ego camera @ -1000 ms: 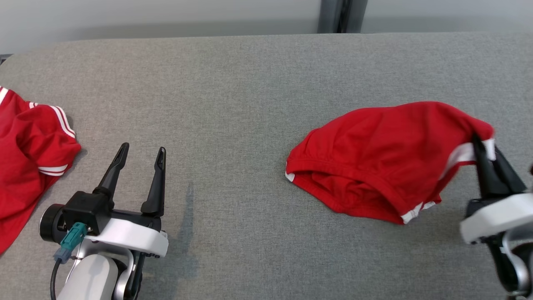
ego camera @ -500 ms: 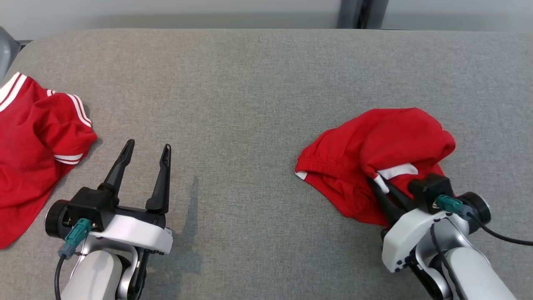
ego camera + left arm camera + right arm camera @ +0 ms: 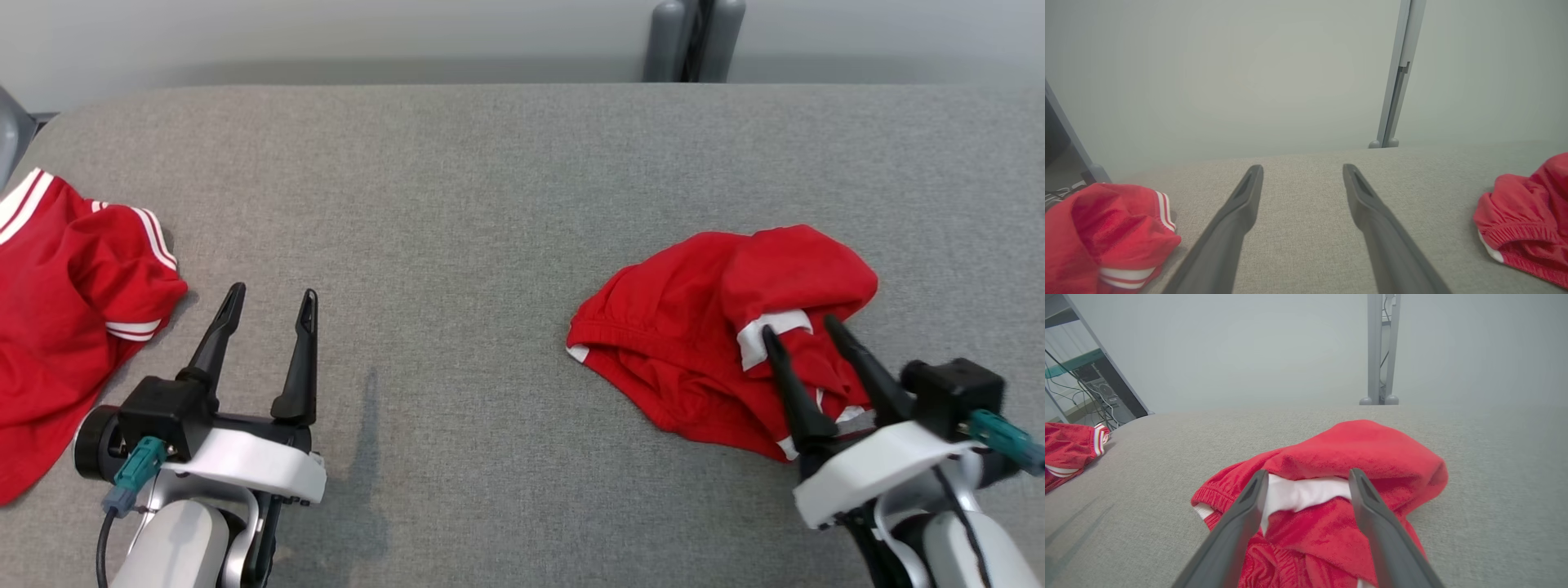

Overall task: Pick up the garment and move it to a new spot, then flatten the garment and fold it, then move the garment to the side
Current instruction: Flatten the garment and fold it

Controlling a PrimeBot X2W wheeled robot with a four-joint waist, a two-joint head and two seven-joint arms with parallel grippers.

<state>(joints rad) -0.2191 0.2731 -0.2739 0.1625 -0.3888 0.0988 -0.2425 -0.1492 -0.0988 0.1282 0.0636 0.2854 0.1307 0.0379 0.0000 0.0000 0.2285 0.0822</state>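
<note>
Grey woven tabletop (image 3: 457, 204) with a rounded far-left corner, crumpled red jersey (image 3: 65, 302) with white-striped cuffs lying at its left edge, twin grey upright posts (image 3: 665, 41) behind the far edge, plain pale wall (image 3: 1249, 73), dark shelving with cables (image 3: 1096, 392) off to the left.

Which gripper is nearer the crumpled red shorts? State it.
Right. The right gripper stands open over the shorts, fingers either side of the white band; the left gripper sits open, well off to their left.
</note>
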